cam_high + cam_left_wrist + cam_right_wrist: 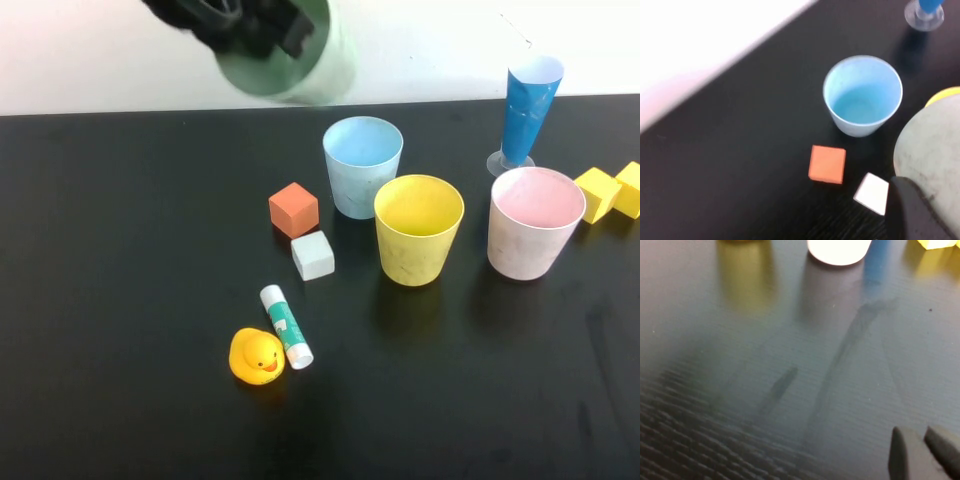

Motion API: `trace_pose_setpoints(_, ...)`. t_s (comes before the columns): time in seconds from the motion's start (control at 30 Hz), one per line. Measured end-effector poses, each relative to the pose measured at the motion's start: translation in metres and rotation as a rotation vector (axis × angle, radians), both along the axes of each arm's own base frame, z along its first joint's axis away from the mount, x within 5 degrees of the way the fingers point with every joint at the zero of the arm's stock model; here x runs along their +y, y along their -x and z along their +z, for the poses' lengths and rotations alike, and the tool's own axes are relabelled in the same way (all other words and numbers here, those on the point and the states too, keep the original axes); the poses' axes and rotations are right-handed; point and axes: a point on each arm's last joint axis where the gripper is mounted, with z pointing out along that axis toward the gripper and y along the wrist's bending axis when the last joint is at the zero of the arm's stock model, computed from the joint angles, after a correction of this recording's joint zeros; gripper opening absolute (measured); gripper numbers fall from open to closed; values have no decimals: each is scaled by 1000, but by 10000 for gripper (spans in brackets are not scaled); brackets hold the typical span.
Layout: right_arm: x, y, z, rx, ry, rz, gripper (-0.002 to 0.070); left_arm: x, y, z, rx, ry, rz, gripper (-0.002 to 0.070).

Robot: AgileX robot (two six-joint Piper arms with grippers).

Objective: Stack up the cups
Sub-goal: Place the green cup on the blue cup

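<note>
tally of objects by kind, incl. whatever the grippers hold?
Cups: 4 – blue cup, yellow cup, pink cup, green cup held aloft by left gripper
Cone glass: 1
Blocks: 4
Duck: 1
Glue stick: 1
Total: 11
Right gripper: low over table, empty.

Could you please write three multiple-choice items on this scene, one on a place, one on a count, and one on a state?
1. Where is the orange cube?
A. left of the light blue cup
B. inside the pink cup
C. beside the rubber duck

2. How many cups stand on the table?
A. one
B. three
C. five

3. What is the left gripper doing?
A. resting open on the table
B. holding the pale green cup in the air
C. gripping the glue stick

Answers: 1 A, the cube sits just left of that cup. 2 B, light blue, yellow cup and pink stand. 3 B, the green cup hangs above the far edge. The right gripper hovers low over bare table.
</note>
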Motion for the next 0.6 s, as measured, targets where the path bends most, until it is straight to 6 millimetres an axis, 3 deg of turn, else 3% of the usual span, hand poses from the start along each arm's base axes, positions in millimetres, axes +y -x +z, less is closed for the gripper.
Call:
trace_pose_setpoints(0.3,0,0,-2,6,0,0,63,-35,-61,-68,97,-10,-9,24)
trace_pose_setpoints(0.6,0,0,-3,10,0,0,63,-43,-86,-88,47,20,7,23)
